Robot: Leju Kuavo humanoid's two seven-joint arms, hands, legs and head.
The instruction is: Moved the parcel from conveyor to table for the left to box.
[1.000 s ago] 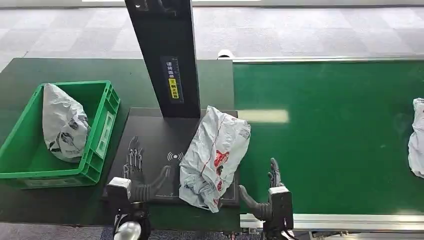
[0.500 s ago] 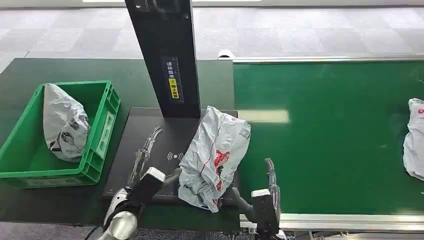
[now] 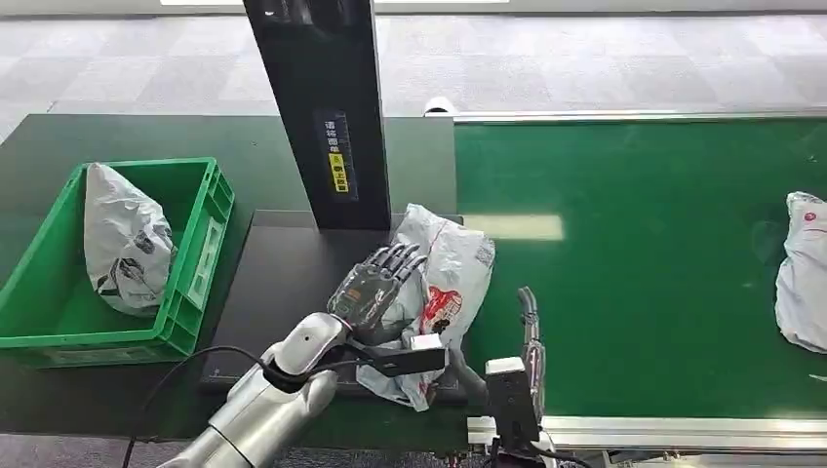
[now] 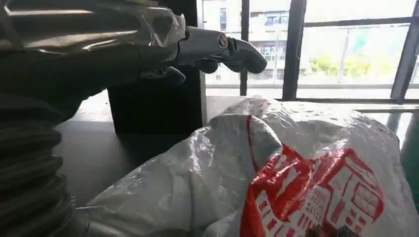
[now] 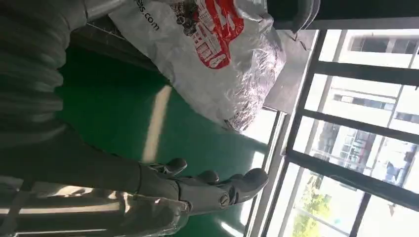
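Over parcel, left hand spread, empty

Left hand reaches over the parcel

The left hand moves from low on the black scanner plate up over the grey-and-red parcel, fingers spread above it. The right hand rises slightly just beside the parcel. On the conveyor, a second white parcel slides closer.
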